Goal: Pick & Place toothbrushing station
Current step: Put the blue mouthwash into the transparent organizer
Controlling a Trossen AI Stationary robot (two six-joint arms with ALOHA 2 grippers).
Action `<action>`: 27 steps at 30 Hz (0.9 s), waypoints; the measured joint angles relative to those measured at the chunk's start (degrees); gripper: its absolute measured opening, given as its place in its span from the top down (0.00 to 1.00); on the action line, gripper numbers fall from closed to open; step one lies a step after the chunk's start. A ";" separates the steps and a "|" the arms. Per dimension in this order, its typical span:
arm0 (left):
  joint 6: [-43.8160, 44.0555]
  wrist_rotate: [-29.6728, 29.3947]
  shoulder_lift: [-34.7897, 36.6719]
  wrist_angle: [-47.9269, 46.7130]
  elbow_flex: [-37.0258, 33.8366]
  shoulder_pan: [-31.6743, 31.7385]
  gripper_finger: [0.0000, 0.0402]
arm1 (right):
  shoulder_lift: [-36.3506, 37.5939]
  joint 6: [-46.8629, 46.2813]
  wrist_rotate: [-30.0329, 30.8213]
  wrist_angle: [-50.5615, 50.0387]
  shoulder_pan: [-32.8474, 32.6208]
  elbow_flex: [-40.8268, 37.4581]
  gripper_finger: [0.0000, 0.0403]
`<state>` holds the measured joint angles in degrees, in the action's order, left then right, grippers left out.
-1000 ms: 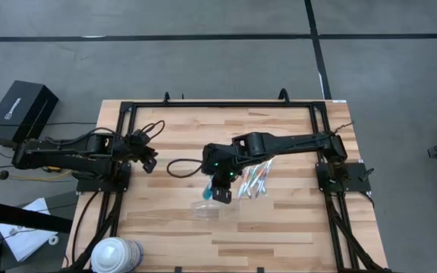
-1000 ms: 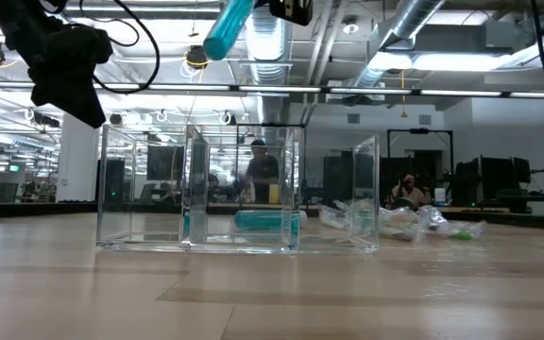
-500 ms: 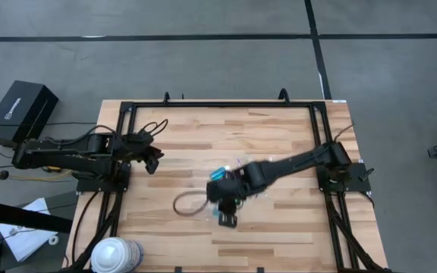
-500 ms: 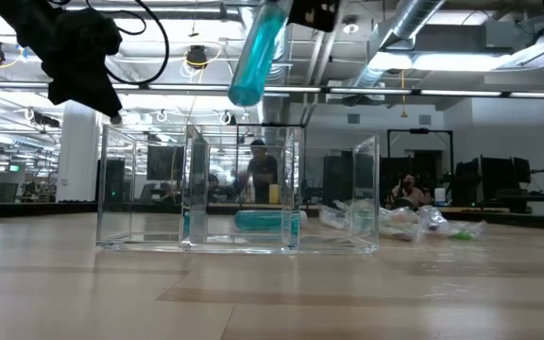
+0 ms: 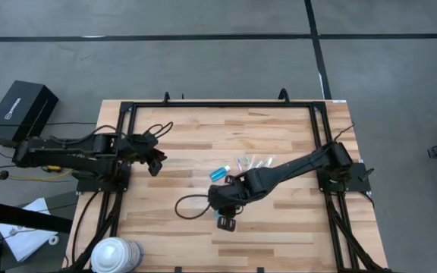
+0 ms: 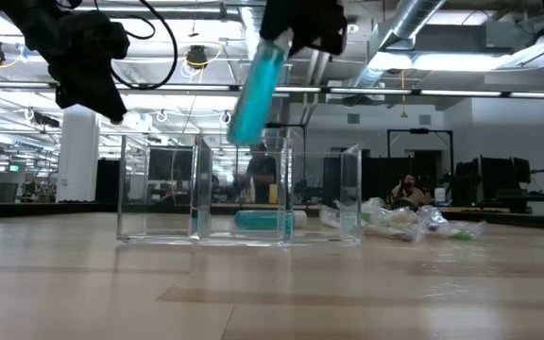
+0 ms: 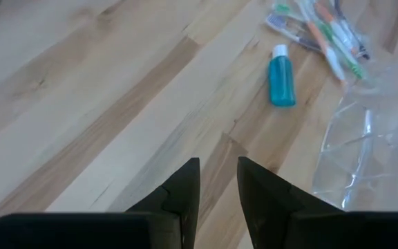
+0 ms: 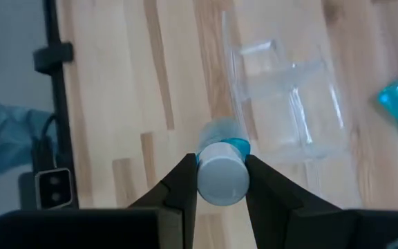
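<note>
Right claw (image 8: 220, 181) clamped on blue tube (image 6: 255, 87), above clear container (image 6: 244, 194) mid-table.
Second tube (image 7: 280, 76) and toothbrushes (image 7: 323, 31) lying near table's middle; left claw (image 7: 218, 190) slightly parted, empty, near left edge.

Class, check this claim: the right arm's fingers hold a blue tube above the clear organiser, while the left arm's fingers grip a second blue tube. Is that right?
Not quite. The right gripper does hold a blue tube above the clear organiser, but the left gripper holds nothing: in the left wrist view its fingers are empty, and the second blue tube lies on the table beside the toothbrushes.
</note>
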<state>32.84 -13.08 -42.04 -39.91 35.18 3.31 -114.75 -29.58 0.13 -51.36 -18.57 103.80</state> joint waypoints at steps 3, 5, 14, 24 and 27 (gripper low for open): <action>0.11 -0.02 -0.71 1.37 0.00 0.00 0.77 | 1.10 1.02 -0.09 0.16 0.48 1.59 0.79; 0.13 -0.02 -1.20 2.57 0.00 0.00 0.77 | 1.70 1.50 -0.08 0.24 0.93 2.54 0.79; 0.22 -0.04 -3.58 5.79 0.00 -0.01 0.77 | 2.46 4.25 -0.07 -3.29 3.67 2.66 0.79; 0.42 0.01 -5.41 7.49 0.00 0.00 0.77 | -0.56 6.57 -0.43 -5.02 5.72 1.72 0.79; 0.41 0.02 -5.71 7.91 0.00 0.00 0.77 | -1.06 6.64 -1.26 -5.97 6.32 0.32 0.79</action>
<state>33.25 -13.06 -47.75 -32.00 35.18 3.31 -115.81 -22.94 -1.13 -57.34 -12.25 104.11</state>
